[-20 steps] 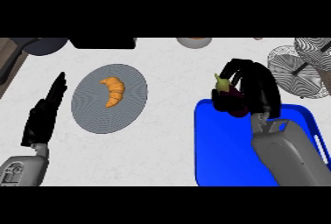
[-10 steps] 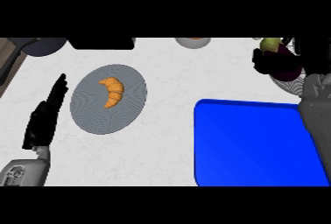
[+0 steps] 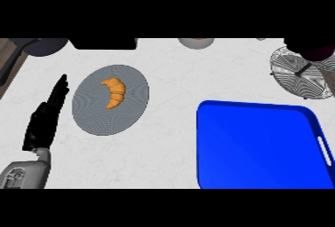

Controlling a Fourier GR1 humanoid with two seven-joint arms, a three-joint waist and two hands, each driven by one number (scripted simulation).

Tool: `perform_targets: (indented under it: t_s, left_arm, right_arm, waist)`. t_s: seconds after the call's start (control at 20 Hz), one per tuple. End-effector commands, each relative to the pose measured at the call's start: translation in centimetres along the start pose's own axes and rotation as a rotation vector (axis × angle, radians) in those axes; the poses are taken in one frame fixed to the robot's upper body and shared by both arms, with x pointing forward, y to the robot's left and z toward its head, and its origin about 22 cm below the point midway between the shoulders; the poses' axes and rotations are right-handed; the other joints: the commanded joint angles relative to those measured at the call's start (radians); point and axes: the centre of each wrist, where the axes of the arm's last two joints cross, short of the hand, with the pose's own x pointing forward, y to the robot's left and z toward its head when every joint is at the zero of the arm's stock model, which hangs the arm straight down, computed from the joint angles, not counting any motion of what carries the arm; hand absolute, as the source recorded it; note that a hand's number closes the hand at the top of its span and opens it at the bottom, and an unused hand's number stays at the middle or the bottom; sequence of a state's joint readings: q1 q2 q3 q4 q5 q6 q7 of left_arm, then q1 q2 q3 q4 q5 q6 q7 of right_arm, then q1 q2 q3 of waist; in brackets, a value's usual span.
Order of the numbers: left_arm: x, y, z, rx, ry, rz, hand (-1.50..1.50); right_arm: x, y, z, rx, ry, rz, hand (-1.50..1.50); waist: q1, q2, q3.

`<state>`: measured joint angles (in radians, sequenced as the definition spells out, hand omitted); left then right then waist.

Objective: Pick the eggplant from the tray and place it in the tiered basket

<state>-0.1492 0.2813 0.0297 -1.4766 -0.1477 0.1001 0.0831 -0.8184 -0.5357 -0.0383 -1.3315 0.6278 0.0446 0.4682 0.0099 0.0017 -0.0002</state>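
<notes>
The blue tray (image 3: 262,146) lies at the lower right with nothing on it. Beyond it, at the right edge, stands the wire tiered basket (image 3: 297,82). In the top right corner, only part of my right hand (image 3: 297,44) shows, curled round the dark purple eggplant (image 3: 321,53) just above the basket's far side. Most of that hand and the eggplant is cut off by the view's edge. My left hand (image 3: 44,122) rests open at the far left, fingers straight and pointing away, beside the grey plate.
A grey plate (image 3: 91,117) with a croissant (image 3: 114,92) lies left of centre. Along the back edge sit a dark bowl (image 3: 46,45), a black object (image 3: 103,43) and a small grey bowl (image 3: 196,42). The counter's edge runs down the far left.
My right hand lifted the eggplant off the tray and carried it up and right over the tiered basket, nearly out of view. The tray is bare. The left hand stayed still.
</notes>
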Motion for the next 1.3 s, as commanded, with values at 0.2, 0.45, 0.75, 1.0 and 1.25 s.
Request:
perform_targets:
  t_s: [0.2,0.45,0.75,1.0,1.25]
  left_arm:
    - [-0.7,0.2,0.1,-0.005,-0.010,-0.009,0.00]
    - [0.5,-0.1,-1.2,-0.005,-0.018,-0.002,0.00]
    - [-1.1,-0.7,-0.4,-0.014,-0.022,-0.003,0.00]
    - [0.1,0.0,-0.7,-0.011,-0.026,-0.007,0.00]
    - [-1.1,-0.3,-1.0,-0.018,-0.005,0.002,0.00]
  right_arm:
    - [-4.4,0.3,-3.3,-0.094,0.024,0.278,1.50]
    - [-8.0,-0.3,-4.7,-0.121,0.085,0.460,1.50]
    - [-12.2,-1.5,-5.6,-0.087,0.053,0.454,1.50]
    - [-13.3,-3.1,-6.5,-0.001,0.044,0.396,1.50]
    - [-15.8,-1.6,-5.6,0.079,0.060,0.302,1.50]
  waist:
    - [0.016,0.007,0.000]
    - [0.020,0.012,0.000]
    - [0.016,0.010,0.001]
    - [0.022,0.009,0.001]
    - [0.020,0.012,0.001]
